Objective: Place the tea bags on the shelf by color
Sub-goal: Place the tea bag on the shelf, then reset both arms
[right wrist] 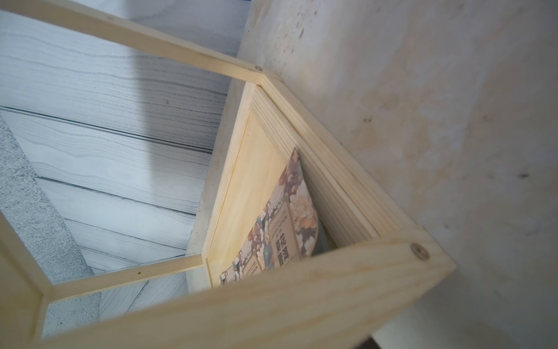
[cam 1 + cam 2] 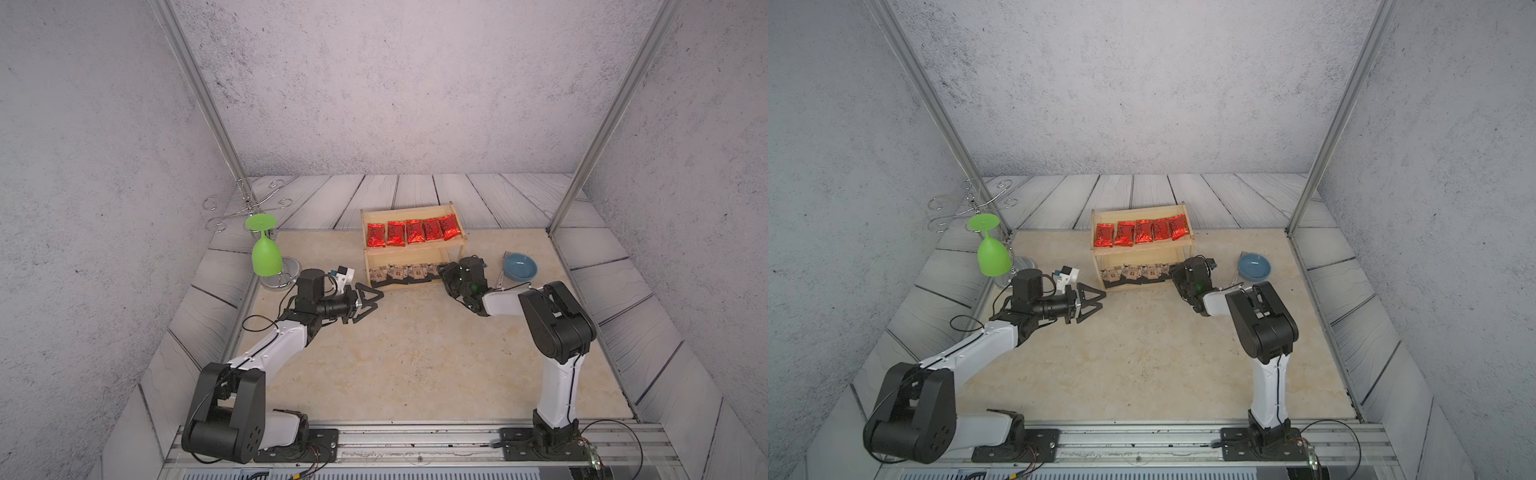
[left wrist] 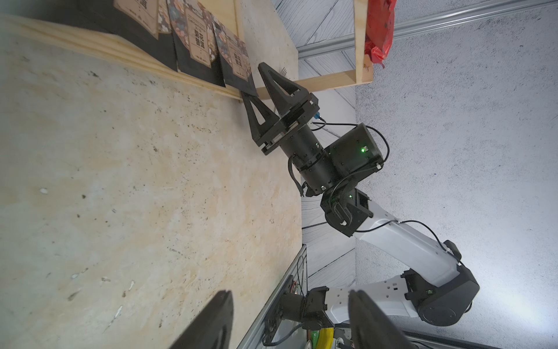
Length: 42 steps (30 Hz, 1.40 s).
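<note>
The shelf is a two-tier light-wood rack at the back middle of the mat. Several red tea bags lie in a row on its upper tier. Several black tea bags with tan patterned labels stand along the lower tier. My right gripper is at the right end of the lower tier, jaws apart around the end packet's corner. The right wrist view shows that packet lying on the lower board; its own fingers are hidden. My left gripper hovers open and empty left of the shelf.
A green goblet hangs upside down on a chrome wire stand at the back left. A blue bowl and a fork sit right of the shelf, close behind the right wrist. Grey plank walls ring the mat.
</note>
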Motion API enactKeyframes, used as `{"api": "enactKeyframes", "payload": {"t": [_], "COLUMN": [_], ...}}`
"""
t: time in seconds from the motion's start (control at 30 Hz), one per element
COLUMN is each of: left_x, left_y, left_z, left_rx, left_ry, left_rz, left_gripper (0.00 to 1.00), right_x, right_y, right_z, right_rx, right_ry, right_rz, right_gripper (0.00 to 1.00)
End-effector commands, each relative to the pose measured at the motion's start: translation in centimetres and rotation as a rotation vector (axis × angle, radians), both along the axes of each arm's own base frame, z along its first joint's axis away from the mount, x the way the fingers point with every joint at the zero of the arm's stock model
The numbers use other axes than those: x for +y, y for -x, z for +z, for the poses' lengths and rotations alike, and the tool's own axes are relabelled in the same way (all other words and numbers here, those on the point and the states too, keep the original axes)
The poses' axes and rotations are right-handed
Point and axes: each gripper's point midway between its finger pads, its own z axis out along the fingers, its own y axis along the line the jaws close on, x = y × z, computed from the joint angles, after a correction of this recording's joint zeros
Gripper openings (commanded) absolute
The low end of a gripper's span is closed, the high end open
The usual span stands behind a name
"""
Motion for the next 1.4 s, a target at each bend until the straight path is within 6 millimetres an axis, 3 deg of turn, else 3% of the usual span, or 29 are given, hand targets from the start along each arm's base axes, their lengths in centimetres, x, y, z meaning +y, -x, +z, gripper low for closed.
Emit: {"api": "enactKeyframes", "payload": {"t": [0.0, 0.17, 0.43, 0.63, 0.73, 0.87, 0.97, 1.03, 1.07, 1.13, 1.2, 1.27, 1.37], "left_x": [0.3, 0.4, 0.5, 0.8, 1.3, 3.7, 6.9, 9.4, 10.2, 11.2, 12.7, 15.5, 20.0], "left_y": [0.1, 0.1, 0.1, 0.1, 0.2, 0.6, 0.3, -0.1, -0.3, -0.7, -1.2, -1.4, -1.4], "left_z": [0.8, 0.8, 1.0, 0.9, 0.9, 1.4, 1.7, 2.1, 2.6, 3.7, 3.5, 2.0, -0.8], "left_rx": [-0.037, -0.039, -0.052, -0.057, -0.065, -0.135, -0.201, -0.193, -0.18, -0.225, -0.339, -0.445, -0.522], "left_ry": [0.014, 0.008, 0.006, -0.006, -0.056, -0.302, -0.511, -0.602, -0.595, -0.56, -0.614, -0.758, -1.047], "left_rz": [0.0, 0.003, 0.01, 0.017, 0.024, 0.072, 0.202, 0.343, 0.417, 0.532, 0.616, 0.719, 0.816], "left_gripper": [0.66, 0.66, 0.66, 0.66, 0.66, 0.67, 0.73, 0.85, 0.99, 0.98, 0.98, 0.98, 0.99], "right_x": [0.1, -0.3, -1.7, -0.7, 0.2, 0.7, -2.3, -5.9, -7.3, -9.5, -11.5, -13.8, -17.1], "right_y": [0.6, 1.6, 3.1, 3.3, 5.2, 9.9, 12.4, 12.8, 12.7, 12.5, 12.1, 11.5, 10.8], "right_z": [-0.3, -0.7, 1.0, 2.0, 2.7, 3.6, 6.5, 8.3, 9.3, 10.9, 11.8, 12.1, 10.5], "right_rx": [0.063, 0.177, 0.3, 0.285, 0.269, 0.226, 0.066, -0.044, -0.122, -0.237, -0.316, -0.352, -0.223], "right_ry": [0.014, 0.058, 0.186, 0.194, 0.238, 0.303, 0.492, 0.698, 0.818, 1.01, 1.15, 1.23, 1.292], "right_rz": [0.019, 0.015, 0.032, 0.112, 0.218, 0.38, 0.416, 0.35, 0.335, 0.304, 0.219, 0.141, 0.08], "right_gripper": [0.57, 0.58, 0.57, 0.56, 0.56, 0.56, 0.57, 0.61, 0.62, 0.63, 0.79, 0.85, 0.89]}}
